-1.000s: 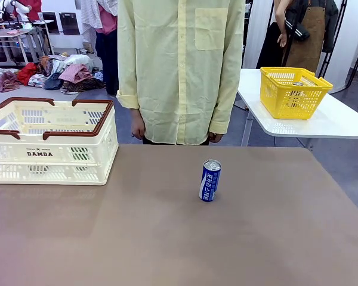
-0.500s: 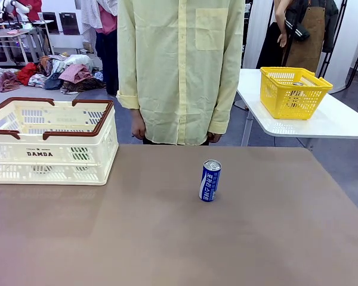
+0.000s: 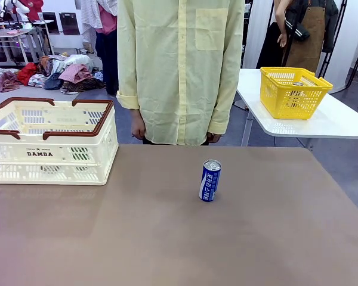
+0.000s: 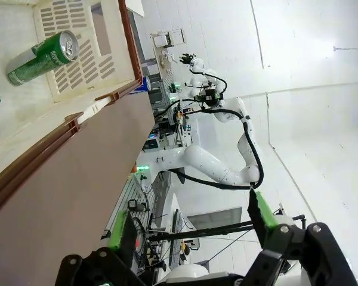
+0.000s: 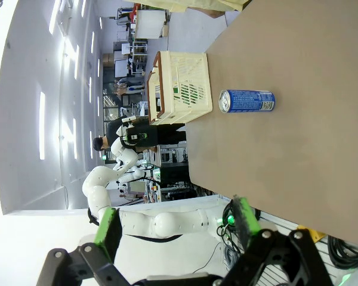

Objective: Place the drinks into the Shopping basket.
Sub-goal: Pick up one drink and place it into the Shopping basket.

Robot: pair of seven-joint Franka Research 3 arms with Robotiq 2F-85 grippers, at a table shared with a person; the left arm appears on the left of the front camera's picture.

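Observation:
A blue drink can [image 3: 210, 180] with white lettering stands upright on the brown table, a little right of the middle; the right wrist view shows this can [image 5: 247, 100] too. The cream Shopping basket [image 3: 50, 143] with dark brown handles sits at the table's far left. In the left wrist view a green can [image 4: 43, 58] stands upright inside the basket [image 4: 89, 53]. My left gripper [image 4: 188, 220] is open with nothing between its fingers, away from the basket. My right gripper [image 5: 176, 223] is open and empty, well away from the blue can.
A person in a pale yellow shirt [image 3: 179, 71] stands at the far edge of the table, hands down. A yellow basket [image 3: 293, 90] sits on a separate white table at the back right. Bare brown table surface [image 3: 167, 238] spreads around the blue can.

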